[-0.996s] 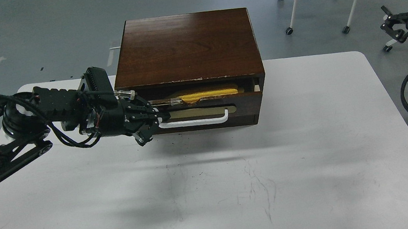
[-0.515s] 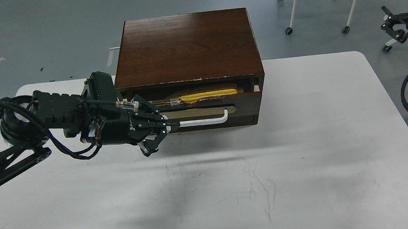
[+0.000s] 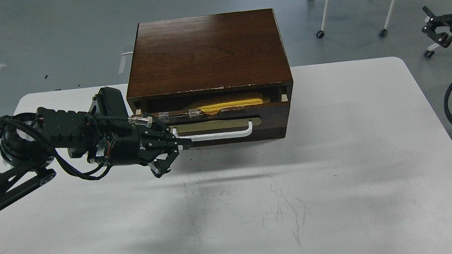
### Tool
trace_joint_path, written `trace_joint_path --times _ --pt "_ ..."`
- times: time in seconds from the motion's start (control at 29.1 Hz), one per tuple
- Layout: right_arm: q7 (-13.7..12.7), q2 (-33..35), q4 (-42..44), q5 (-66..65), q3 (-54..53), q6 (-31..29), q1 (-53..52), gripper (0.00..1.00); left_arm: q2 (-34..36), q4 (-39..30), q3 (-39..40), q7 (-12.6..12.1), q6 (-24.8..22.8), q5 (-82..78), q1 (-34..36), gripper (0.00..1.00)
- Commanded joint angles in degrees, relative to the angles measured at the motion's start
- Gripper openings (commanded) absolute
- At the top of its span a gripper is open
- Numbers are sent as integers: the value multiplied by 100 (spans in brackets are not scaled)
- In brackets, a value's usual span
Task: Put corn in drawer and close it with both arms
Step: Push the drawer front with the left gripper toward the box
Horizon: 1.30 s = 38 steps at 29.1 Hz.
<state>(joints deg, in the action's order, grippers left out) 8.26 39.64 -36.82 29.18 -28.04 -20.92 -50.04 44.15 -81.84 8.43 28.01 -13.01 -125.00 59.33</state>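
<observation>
You see the corn (image 3: 231, 101) lying inside the drawer (image 3: 267, 113), which stands slightly ajar in the wooden cabinet (image 3: 206, 51) on the white table (image 3: 343, 173). Your left gripper (image 3: 169, 153) sits at the left end of the white handle (image 3: 218, 135), fingers closed. Your right gripper (image 3: 438, 27) hangs off-table at right; its fingers cannot be judged.

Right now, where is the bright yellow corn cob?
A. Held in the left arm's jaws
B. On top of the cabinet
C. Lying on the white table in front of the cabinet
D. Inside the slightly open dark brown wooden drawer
D: the bright yellow corn cob lies in the gap behind the dark brown wooden drawer front, which is not yet pushed flush with the cabinet.
</observation>
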Motion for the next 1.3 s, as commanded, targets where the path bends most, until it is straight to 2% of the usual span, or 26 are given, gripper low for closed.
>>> trace_joint_path --times 0.0,1.27 --pt "0 9 8 0 1 0 -6 100 -12 36 0 -1 0 0 0 0" --pt "0 18 167 -9 18 -27 -24 100 -469 827 18 -1 106 0 53 0"
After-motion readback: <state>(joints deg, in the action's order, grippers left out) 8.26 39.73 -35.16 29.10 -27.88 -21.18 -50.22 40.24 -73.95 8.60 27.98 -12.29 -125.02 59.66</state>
